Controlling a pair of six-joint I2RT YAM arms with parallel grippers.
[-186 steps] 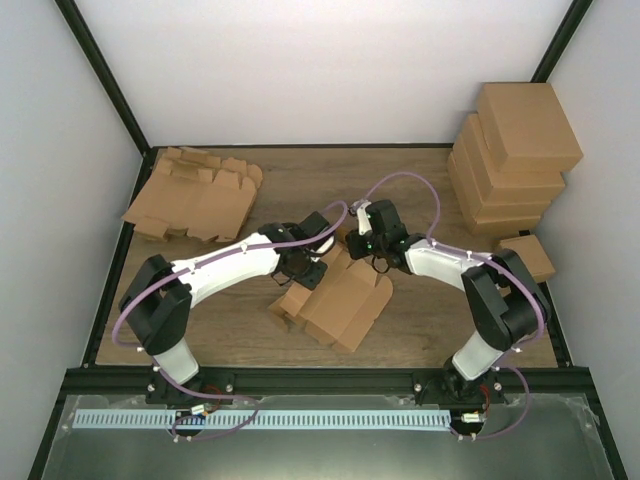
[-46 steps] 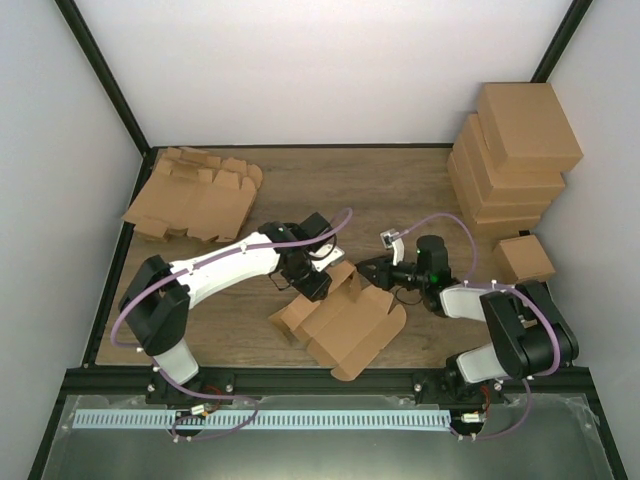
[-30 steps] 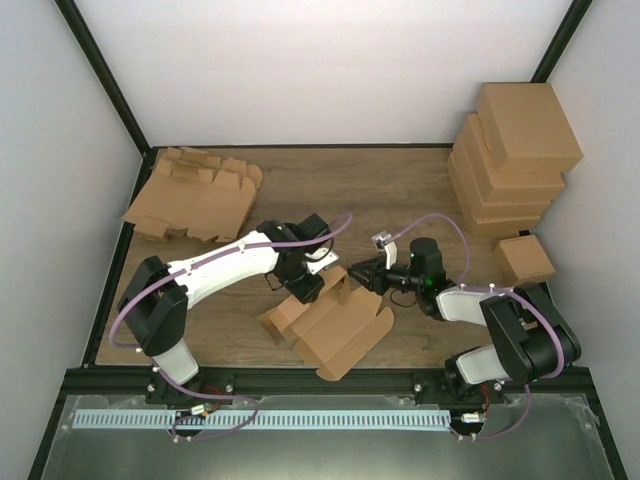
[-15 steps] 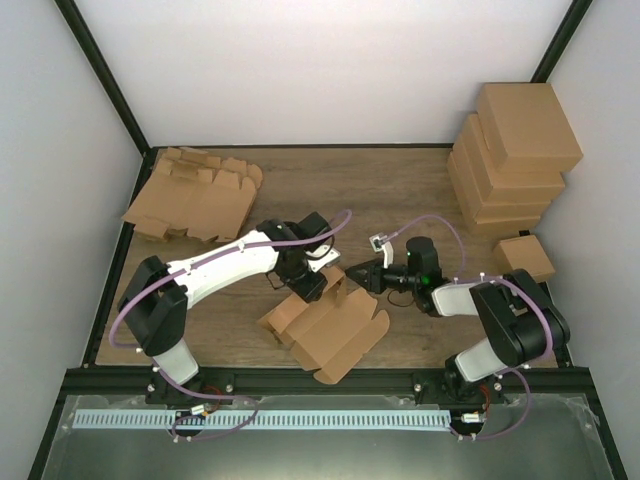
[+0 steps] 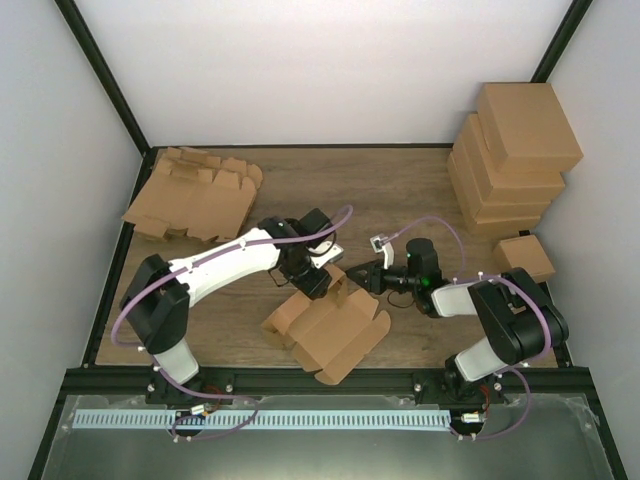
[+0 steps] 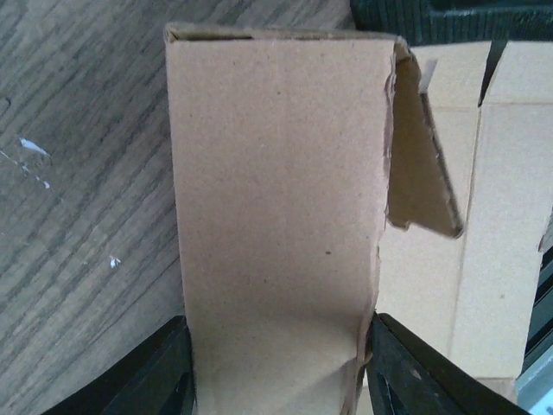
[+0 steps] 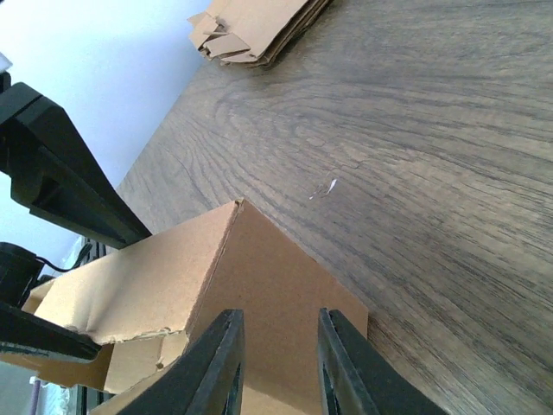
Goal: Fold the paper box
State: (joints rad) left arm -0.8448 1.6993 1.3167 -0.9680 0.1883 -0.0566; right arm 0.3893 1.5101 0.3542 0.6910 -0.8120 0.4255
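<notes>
Top external: the paper box [image 5: 330, 325] lies part-folded on the table [image 5: 400, 190], at the near middle, between the two arms and slightly left of centre. Its wide panels lie spread flat toward the near edge. One flap at its far side stands raised.

Left gripper [image 5: 320, 278]: at the far-left corner of the box, over the raised flap. In the left wrist view a long cardboard panel runs up the middle of the picture. The fingers [image 6: 155, 376] stand one at each side of it, well apart and close against its two edges. Whether they press on the panel cannot be told. A smaller flap hangs bent at the panel's right edge.

Right gripper [image 5: 357, 276]: just right of the left one, pointing left at the same far side of the box. In the right wrist view the fingers [image 7: 216, 363] leave only a narrow gap, and cardboard shows in it. A folded corner of the box rises just beyond the tips. Whether the card is nipped cannot be told.

Also present: a pile of flat blanks [image 5: 195, 195] at the far-left corner, a stack of closed boxes [image 5: 520, 150] at the far right, and one small box [image 5: 527, 257] just in front of that stack.
</notes>
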